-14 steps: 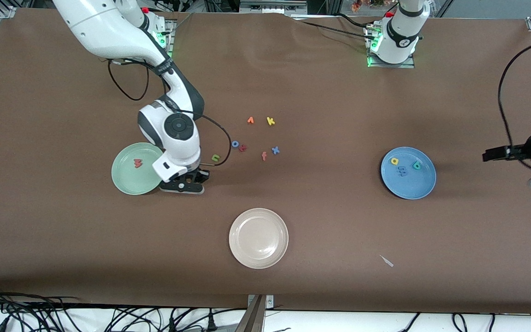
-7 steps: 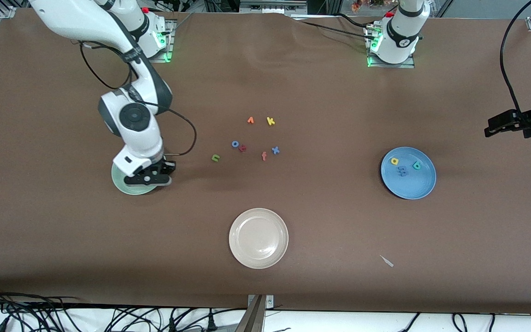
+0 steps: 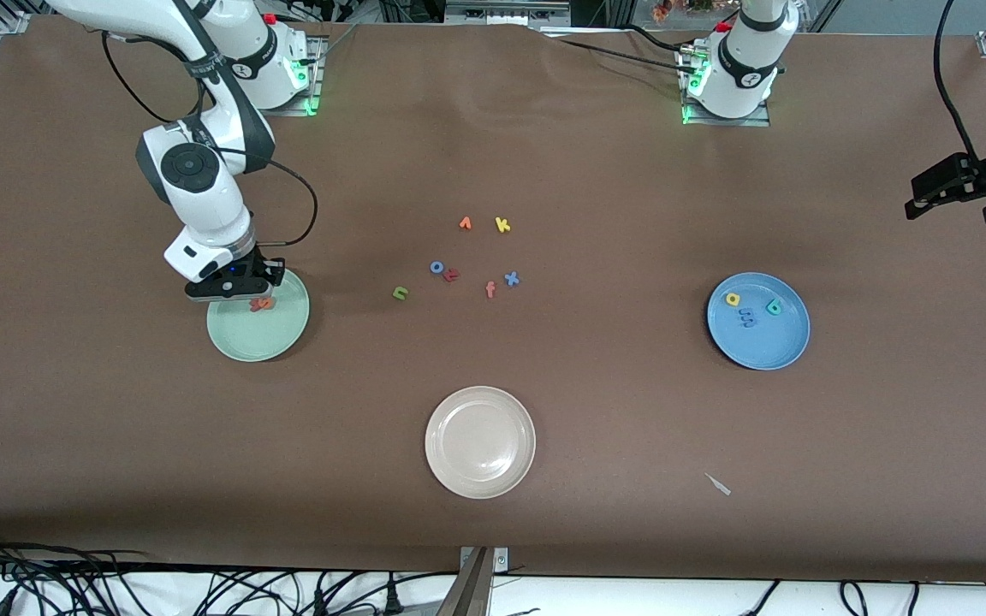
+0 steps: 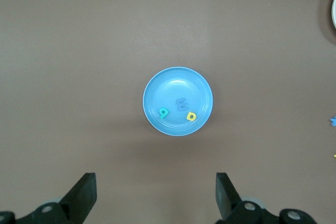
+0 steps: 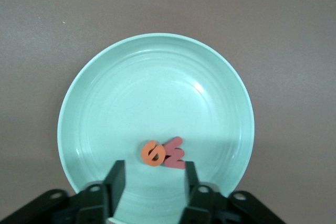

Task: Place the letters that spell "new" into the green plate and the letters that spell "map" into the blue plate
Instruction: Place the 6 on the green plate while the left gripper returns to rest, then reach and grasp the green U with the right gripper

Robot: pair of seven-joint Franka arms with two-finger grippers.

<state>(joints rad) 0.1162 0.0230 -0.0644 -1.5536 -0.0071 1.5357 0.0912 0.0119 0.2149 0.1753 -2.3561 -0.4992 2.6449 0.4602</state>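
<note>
Release of tiny orange foam "e" beside salmon-red "w" in pale mint-green plate: right gripper jaws parted, letters just ahead; lift straight up; left gripper wide, empty, waiting.

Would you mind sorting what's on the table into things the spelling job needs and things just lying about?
Needed:
green plate with orange e and red w
olive n, on the table
blue plate with yellow a, blue m, teal p

Lying about:
beige plate
blue o
yellow k
blue x
salmon f
</note>
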